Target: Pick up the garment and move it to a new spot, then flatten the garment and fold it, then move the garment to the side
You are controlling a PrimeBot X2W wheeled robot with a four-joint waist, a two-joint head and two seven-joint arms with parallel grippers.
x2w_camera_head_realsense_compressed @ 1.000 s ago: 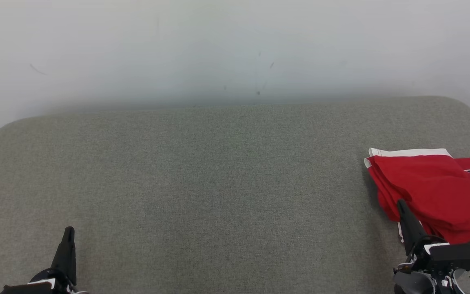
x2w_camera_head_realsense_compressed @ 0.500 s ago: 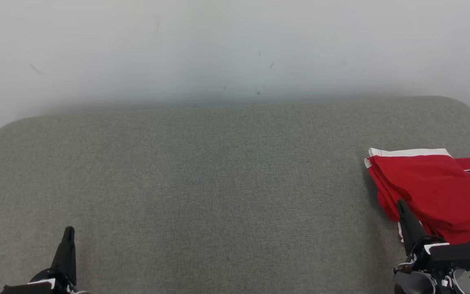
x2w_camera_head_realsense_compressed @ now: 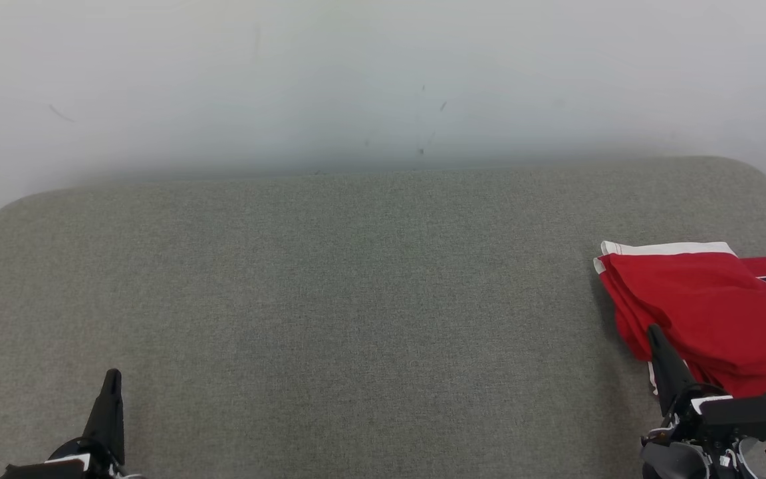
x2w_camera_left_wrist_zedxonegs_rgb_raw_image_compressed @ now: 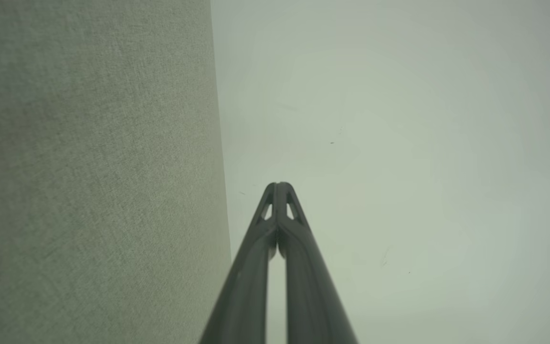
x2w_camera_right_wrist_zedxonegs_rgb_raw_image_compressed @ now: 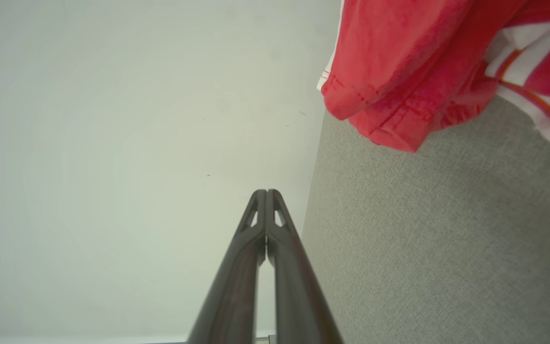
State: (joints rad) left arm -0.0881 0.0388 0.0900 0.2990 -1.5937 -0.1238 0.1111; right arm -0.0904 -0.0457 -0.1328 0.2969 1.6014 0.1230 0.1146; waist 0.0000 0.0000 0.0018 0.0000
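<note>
The left claw (x2w_camera_head_realsense_compressed: pixel 112 378) and right claw (x2w_camera_head_realsense_compressed: pixel 653 330) are pinched closed and empty, the folded garment (x2w_camera_head_realsense_compressed: pixel 702 306) lies on the worktop (x2w_camera_head_realsense_compressed: pixel 370 299) just beside the right claw's tip, so the setting-aside step looks done and only a clear retreat seems needed.

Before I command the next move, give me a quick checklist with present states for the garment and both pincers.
1. Fold: ok, the garment lies in stacked red layers.
2. Placement: ok, it sits at the right end of the grey surface.
3. Support: cannot tell, the garment's right part runs out of the head view.
4. Left arm: ok, the left pincer is shut and empty.
5. Right arm: ok, the right pincer is shut with no cloth caught in it.
6. Clearance: cannot tell, in the head view the right pincer's tip overlaps the garment's near edge.
</note>
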